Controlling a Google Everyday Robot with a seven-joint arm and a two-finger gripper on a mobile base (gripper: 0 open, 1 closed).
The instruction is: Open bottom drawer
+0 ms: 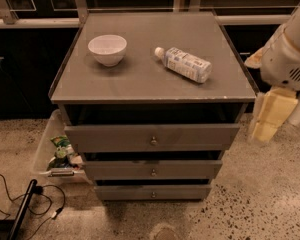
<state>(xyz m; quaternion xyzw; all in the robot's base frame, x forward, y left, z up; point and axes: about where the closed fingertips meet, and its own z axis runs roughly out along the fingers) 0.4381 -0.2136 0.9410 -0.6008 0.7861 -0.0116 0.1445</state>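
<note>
Claw (pixel 272 115) hangs at 3 o'clock of the bench (pixel 140 84), well apart from it; it is spread wide. Bottom drawer (pixel 125 192), at 6 o'clock under the middle drawer (pixel 120 170), shows a slim grey front and small round knob (pixel 153 194), apparently shut. Recommended: drop low, square up, pinch the knob centrally, pull straight. Bowl (pixel 107 49) and bottle (pixel 185 64) lie on the bench.

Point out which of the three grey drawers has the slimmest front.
The bottom grey drawer, nearest the floor: its flat front is slimmer than the middle drawer's and the top drawer's. The gripper hangs right of the grey cabinet, apart from it.
</note>
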